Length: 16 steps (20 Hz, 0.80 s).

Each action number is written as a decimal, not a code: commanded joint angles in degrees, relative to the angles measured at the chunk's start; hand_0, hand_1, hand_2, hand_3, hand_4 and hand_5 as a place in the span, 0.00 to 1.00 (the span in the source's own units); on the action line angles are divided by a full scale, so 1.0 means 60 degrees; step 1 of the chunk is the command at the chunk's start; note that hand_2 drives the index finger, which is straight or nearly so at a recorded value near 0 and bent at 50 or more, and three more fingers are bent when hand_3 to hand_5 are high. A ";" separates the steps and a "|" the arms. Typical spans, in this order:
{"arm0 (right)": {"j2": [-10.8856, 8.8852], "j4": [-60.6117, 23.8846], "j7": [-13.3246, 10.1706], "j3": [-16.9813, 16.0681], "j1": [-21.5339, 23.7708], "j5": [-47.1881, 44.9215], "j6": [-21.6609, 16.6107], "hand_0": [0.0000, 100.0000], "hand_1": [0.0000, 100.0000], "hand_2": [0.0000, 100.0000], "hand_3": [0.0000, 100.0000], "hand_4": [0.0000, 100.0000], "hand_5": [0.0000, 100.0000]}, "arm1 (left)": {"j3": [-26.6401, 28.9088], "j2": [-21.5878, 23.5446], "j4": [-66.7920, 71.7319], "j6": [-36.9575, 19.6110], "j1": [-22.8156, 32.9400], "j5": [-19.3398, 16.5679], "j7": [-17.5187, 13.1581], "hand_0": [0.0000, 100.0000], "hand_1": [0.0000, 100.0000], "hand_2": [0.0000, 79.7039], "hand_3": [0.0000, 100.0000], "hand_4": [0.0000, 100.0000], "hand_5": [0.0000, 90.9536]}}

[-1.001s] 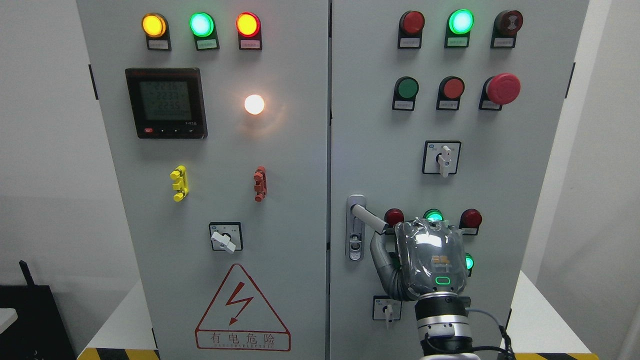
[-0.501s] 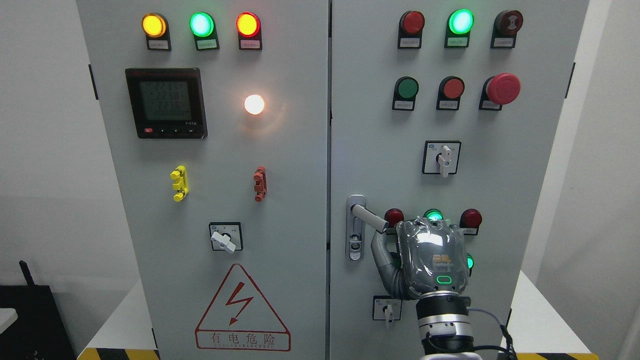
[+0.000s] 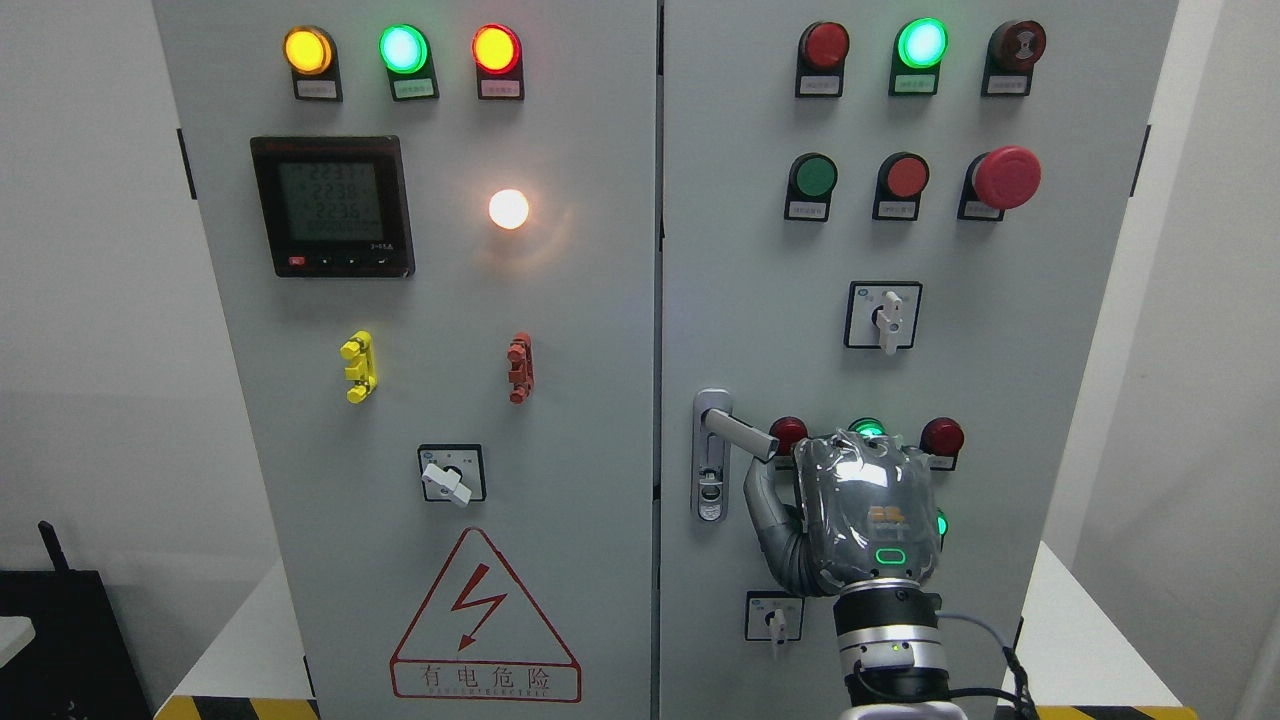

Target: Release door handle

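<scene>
Right hand (image 3: 868, 520) is up against the right-hand door of the grey electrical cabinet (image 3: 640, 300), arm rising from the bottom edge right of centre. The back of the hand faces me, wrapped in clear film, a green light glowing low on it.

The door handle (image 3: 742, 432) sits low on that door's left edge: a short silver lever jutting right and slightly down from its lock plate (image 3: 711, 455). Its free end reaches the hand's upper left corner, next to a red lamp (image 3: 789, 432).

The thumb (image 3: 762, 505) curves up beneath the lever's tip, close under it; I cannot tell whether it touches. The other fingers are hidden behind the palm, so how far they are open, and whether they clasp the lever, cannot be judged from here.

Left arm not visible.

To let go cleanly, my judgement: uncurl the fingers fully first, then draw the hand straight back off the door, not sideways. The lever tip, the lamps and the small selector switch (image 3: 775, 620) crowd around the hand, and a sideways drag could catch one of them.
</scene>
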 commanded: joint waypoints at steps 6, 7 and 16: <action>-0.0009 -0.0003 -0.0013 -0.0014 -0.0016 -0.0005 0.0000 0.70 0.12 0.97 1.00 0.93 0.92 | -0.0004 0.0000 -0.0293 0.0001 0.0000 0.0009 0.0008 0.12 0.39 0.00 0.00 0.00 0.00; 0.0005 -0.0003 -0.0013 -0.0014 -0.0074 -0.0005 0.0000 0.70 0.12 0.97 1.00 0.93 0.92 | -0.0004 0.0000 -0.0293 0.0001 0.0000 -0.0005 0.0008 0.12 0.39 0.00 0.00 0.00 0.00; 0.0005 0.0011 -0.0027 -0.0014 -0.0103 -0.0005 0.0000 0.70 0.12 0.97 1.00 0.93 0.92 | -0.0004 0.0000 -0.0293 0.0001 0.0000 -0.0005 0.0008 0.12 0.39 0.00 0.00 0.00 0.00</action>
